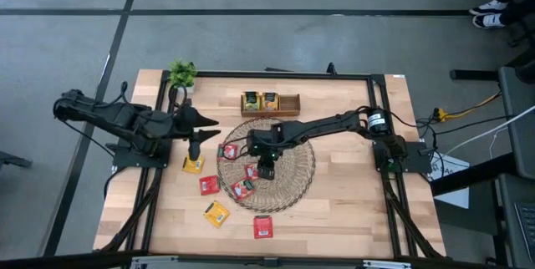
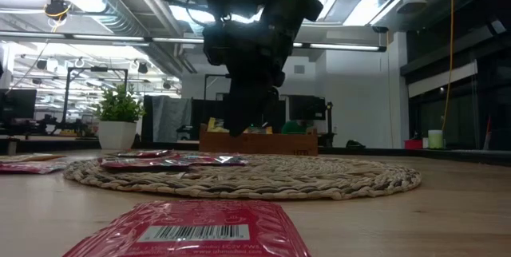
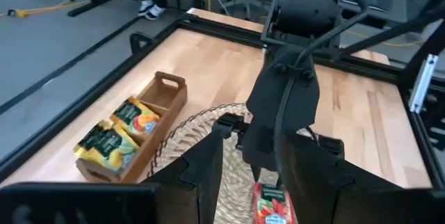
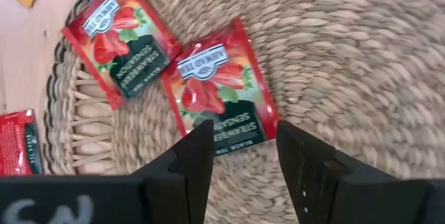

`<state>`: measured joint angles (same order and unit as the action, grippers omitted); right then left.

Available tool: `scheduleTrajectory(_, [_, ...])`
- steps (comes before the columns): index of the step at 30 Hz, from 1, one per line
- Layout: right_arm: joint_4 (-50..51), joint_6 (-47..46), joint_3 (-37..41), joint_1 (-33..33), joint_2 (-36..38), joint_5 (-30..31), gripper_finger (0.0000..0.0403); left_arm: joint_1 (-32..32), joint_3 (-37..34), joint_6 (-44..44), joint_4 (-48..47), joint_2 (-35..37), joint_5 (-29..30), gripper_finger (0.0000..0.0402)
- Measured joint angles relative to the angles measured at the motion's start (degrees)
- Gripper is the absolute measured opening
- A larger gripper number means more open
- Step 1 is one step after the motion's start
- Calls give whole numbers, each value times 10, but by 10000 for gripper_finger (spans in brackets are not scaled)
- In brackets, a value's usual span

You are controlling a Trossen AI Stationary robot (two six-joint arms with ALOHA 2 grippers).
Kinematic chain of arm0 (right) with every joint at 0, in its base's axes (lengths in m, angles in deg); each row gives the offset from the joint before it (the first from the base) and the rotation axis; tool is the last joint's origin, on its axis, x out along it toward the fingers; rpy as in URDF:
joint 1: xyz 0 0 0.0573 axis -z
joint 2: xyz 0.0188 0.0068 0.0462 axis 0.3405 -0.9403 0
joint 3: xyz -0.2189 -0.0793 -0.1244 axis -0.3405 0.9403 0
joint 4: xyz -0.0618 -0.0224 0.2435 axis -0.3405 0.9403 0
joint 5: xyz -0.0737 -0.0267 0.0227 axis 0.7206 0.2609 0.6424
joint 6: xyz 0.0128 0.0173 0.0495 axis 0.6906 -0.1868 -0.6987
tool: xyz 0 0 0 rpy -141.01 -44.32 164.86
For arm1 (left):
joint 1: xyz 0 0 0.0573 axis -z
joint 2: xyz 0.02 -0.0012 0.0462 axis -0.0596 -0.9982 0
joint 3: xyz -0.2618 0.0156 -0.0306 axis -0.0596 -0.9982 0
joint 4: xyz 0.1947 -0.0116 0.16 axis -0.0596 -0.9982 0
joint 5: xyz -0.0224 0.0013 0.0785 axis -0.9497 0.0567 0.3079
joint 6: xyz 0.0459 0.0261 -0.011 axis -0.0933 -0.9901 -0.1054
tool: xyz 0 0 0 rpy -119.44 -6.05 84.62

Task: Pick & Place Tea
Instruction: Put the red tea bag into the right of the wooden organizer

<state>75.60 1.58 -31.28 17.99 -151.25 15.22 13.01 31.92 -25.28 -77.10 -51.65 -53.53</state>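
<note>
Right hand [image 4: 243, 147] over the wicker mat [image 1: 297, 181], fingers apart, straddling a red sachet [image 4: 219, 88] without gripping. Left hand [image 1: 194, 150] off the mat's edge above a yellow sachet [image 1: 193, 165], fingers apart, empty.

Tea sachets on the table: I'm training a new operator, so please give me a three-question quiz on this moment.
1. True or false: the wooden tray holds red packets.
2. The right gripper hangs over: A) the wicker mat; B) the potted plant; C) bare tabletop.
3. Fill in: in the right wrist view, the sachet lying just ahead of the open jaws is ____ in colour.

Key: 1 false, its two packets are yellow; 2 A; 3 red.
</note>
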Motion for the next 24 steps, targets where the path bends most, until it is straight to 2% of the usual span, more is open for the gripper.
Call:
scheduleTrajectory(19, [-16,14,-3,3,-56,19,153,0,0,12,2,-2,19,136])
scheduleTrajectory(21, [-16,14,-3,3,-56,20,136,0,0,12,2,-2,20,136])
scheduleTrajectory(24, [-16,11,-2,3,-56,23,80,0,0,6,2,-2,23,136])
